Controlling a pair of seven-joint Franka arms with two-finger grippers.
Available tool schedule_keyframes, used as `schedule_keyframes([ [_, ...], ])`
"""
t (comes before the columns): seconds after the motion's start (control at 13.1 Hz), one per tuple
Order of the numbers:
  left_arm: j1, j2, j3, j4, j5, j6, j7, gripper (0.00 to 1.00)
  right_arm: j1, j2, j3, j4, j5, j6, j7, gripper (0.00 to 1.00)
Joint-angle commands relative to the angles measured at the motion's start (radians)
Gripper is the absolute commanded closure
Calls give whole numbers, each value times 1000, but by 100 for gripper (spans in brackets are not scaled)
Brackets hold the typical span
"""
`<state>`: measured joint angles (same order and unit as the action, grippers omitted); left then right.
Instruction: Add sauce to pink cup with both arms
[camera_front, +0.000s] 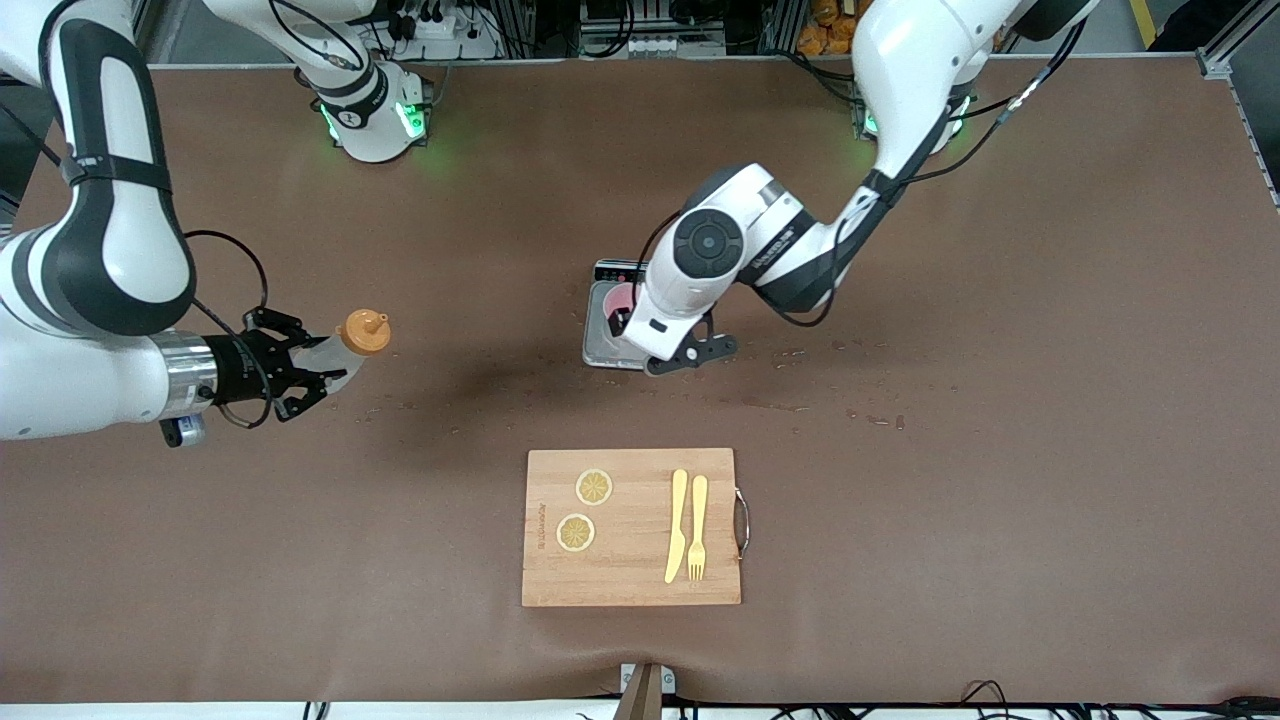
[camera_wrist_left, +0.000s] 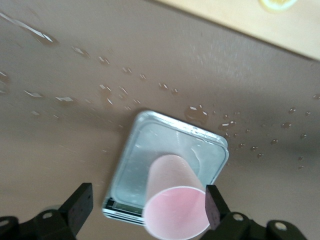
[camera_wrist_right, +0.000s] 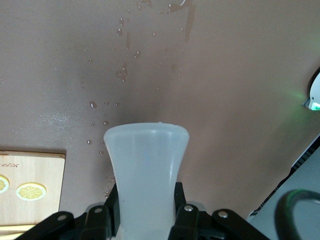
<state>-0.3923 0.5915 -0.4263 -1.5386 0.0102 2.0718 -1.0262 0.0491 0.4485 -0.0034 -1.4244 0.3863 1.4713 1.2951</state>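
Note:
The pink cup (camera_front: 622, 298) stands upright on a small silver scale (camera_front: 600, 352) near the middle of the table. My left gripper (camera_front: 618, 322) is above the cup and open. In the left wrist view the cup (camera_wrist_left: 175, 207) sits below the fingers, clear of both pads. My right gripper (camera_front: 318, 365) is shut on the sauce bottle (camera_front: 345, 345), a whitish bottle with an orange cap, held tilted in the air over the right arm's end of the table. The right wrist view shows the bottle (camera_wrist_right: 146, 165) clamped between the fingers.
A wooden cutting board (camera_front: 630, 590) lies nearer the front camera, carrying two lemon slices (camera_front: 594, 487), a yellow knife (camera_front: 677, 525) and a yellow fork (camera_front: 697, 527). Water drops (camera_front: 870, 415) are scattered over the brown table around the scale (camera_wrist_left: 145, 150).

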Motion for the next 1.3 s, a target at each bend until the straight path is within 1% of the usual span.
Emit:
schedule_keyframes([
  [0.0,84,-120,-2,-23,21,-126,140,0,50,-88,-7,-99,-20,59,91,56],
  [0.15,156,-180,-2,-25,19,-197,271,0,99,-116,-6,-145,-78,95,156,56],
  [0.38,245,-245,-6,-28,19,-266,433,0,164,-116,-4,-148,-135,95,261,56],
  [0.54,292,-283,-9,-34,16,-297,529,0,225,-114,-4,-148,-191,92,334,56],
  [0.61,324,-298,-9,-37,14,-312,572,0,236,-114,-4,-148,-199,92,366,56],
  [0.76,371,-357,-9,-72,7,-315,653,0,264,-116,-4,-148,-204,84,398,56],
  [0.84,372,-377,0,-83,4,-318,688,0,282,-117,-4,-148,-216,80,424,56],
  [0.92,365,-407,27,-86,4,-343,724,0,299,-117,-4,-148,-237,64,453,56],
  [0.99,331,-432,96,-89,1,-358,759,0,320,-117,-4,-148,-251,61,475,56],
  [1.07,279,-459,175,-91,-22,-378,812,0,334,-116,-4,-148,-259,63,498,56],
  [1.15,251,-484,246,-91,-50,-397,866,0,356,-113,-4,-146,-285,66,522,56],
  [1.22,237,-505,286,-94,-53,-421,920,0,382,-108,-4,-146,-309,69,553,56],
])
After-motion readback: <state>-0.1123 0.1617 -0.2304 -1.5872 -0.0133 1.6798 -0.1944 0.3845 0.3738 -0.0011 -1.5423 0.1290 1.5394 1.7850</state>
